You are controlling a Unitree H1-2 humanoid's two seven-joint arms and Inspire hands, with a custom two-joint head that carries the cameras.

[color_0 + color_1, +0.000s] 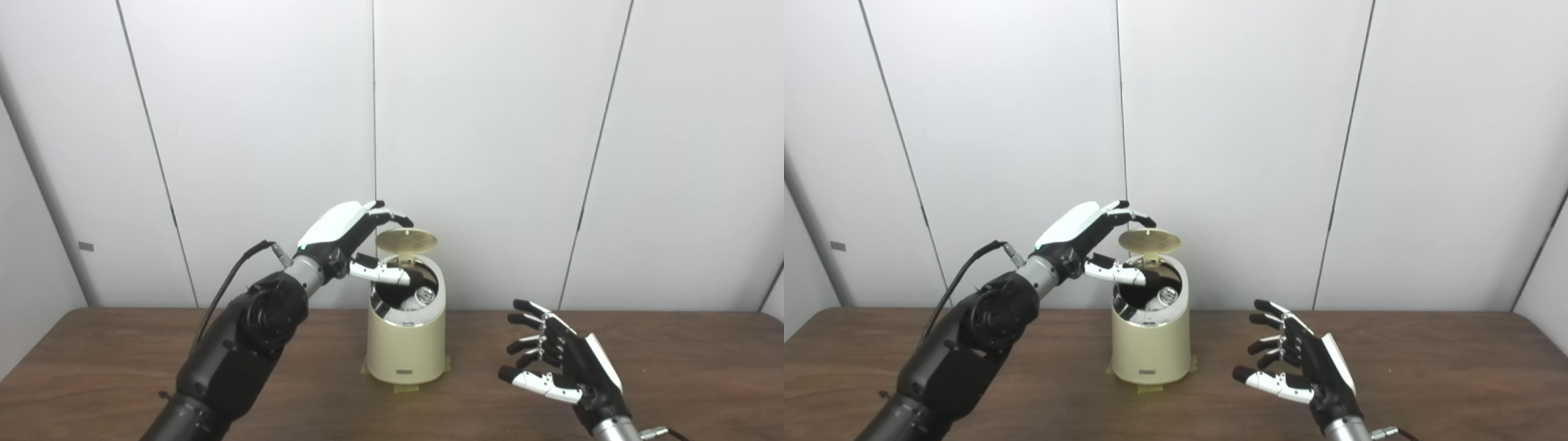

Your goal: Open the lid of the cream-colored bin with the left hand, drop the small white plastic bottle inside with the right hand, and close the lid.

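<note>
The cream-colored bin (407, 349) stands on the brown table (674, 367), its round lid (407, 240) raised behind the opening. The small white bottle (419, 299) lies inside the bin, its cap end showing; it also shows in the right eye view (1162, 299). My left hand (355, 236) hovers over the bin, fingers curled above the lid's left edge and thumb reaching across the opening below it. I cannot tell whether the fingers touch the lid. My right hand (554, 361) is open and empty to the right of the bin, fingers spread, well above the table.
Yellowish tape (404, 387) shows under the bin's base. White wall panels (490, 122) stand close behind the table. A black cable (223, 288) runs from my left wrist.
</note>
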